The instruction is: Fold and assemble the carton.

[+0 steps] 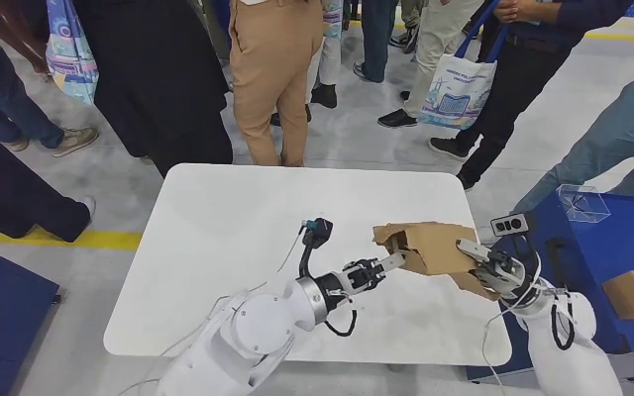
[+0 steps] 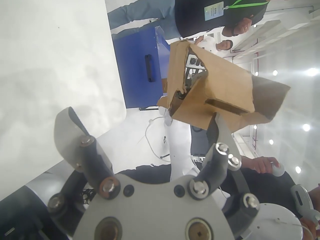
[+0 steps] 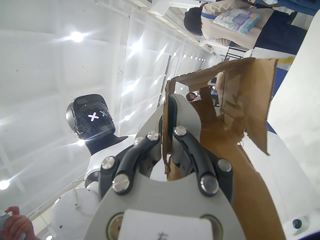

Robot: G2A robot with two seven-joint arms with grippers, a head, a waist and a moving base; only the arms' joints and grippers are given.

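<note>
Jaws of the right gripper (image 3: 168,116) are pressed together on one wall of the carton (image 3: 237,96), with one finger inside that wall and one outside, close to a ragged edge. In the top view this gripper (image 1: 485,263) has the carton (image 1: 426,247) by the end nearest the table's edge on the robot's right side. The left gripper (image 2: 142,117) is spread wide. One of its fingertips meets the carton (image 2: 225,83) just beside a slot in its wall, and the other finger stands well apart from it, over the table (image 2: 50,51). From above, the left gripper (image 1: 388,265) points at the carton's other end, nearer the table's middle.

The carton is brown, partly folded and open-ended, so the room shows through it. Loose flaps hang from it and several edges are torn. It is tilted and held over the table (image 1: 248,218), near the right-side edge. Whether any flap touches the top I cannot tell.

The table (image 3: 295,101) is white and matt, with rounded corners. Around it lies a grey floor (image 1: 396,148), with a yellow line (image 1: 99,239) running beyond the table's left side. Just beside the table's right side stands a blue cabinet (image 1: 594,238), which in the left wrist view (image 2: 135,71) has a black handle (image 2: 149,68) on its face. A clear box (image 1: 581,201) sits on top of the cabinet. Above the table, the wrist views show a white ceiling (image 3: 37,76) set with bright round lights (image 3: 76,36).
</note>
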